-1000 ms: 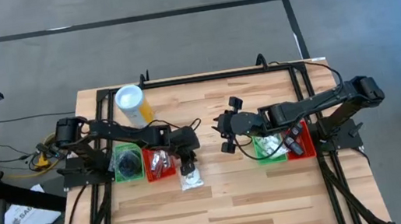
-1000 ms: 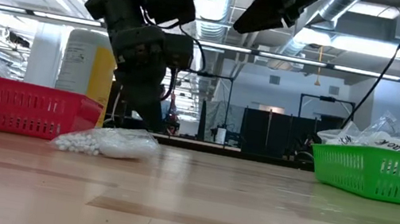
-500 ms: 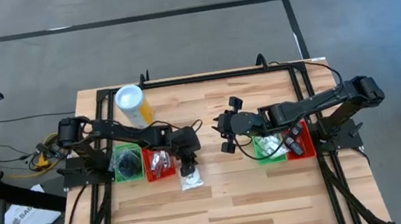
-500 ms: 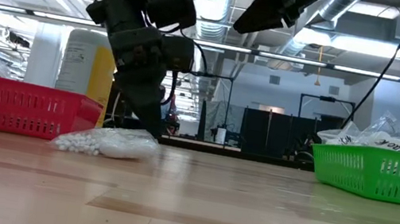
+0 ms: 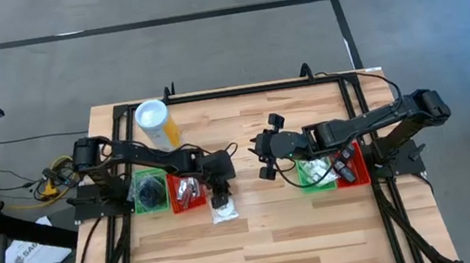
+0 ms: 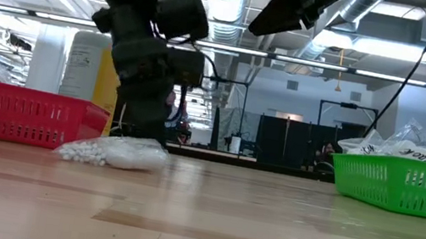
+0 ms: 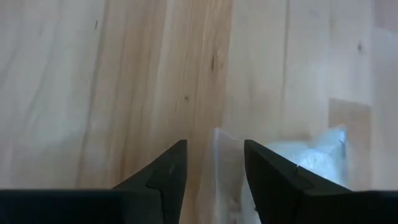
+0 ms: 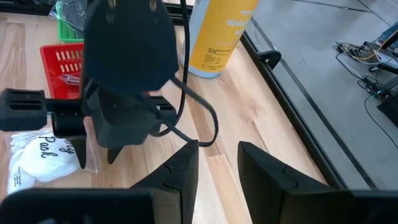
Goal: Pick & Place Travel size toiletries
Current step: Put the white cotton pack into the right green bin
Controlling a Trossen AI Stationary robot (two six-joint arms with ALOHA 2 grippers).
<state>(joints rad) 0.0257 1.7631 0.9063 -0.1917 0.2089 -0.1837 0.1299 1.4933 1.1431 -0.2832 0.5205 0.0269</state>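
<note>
Low view: left claw (image 6: pixel 142 125) tips hidden behind white sachet (image 6: pixel 112 152).

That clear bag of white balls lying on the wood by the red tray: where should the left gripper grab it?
Probably from straight above, on the far edge of the clear plastic bag of small white balls. It lies flat and soft, and its thin edge already sits between the open left gripper fingers.
</note>
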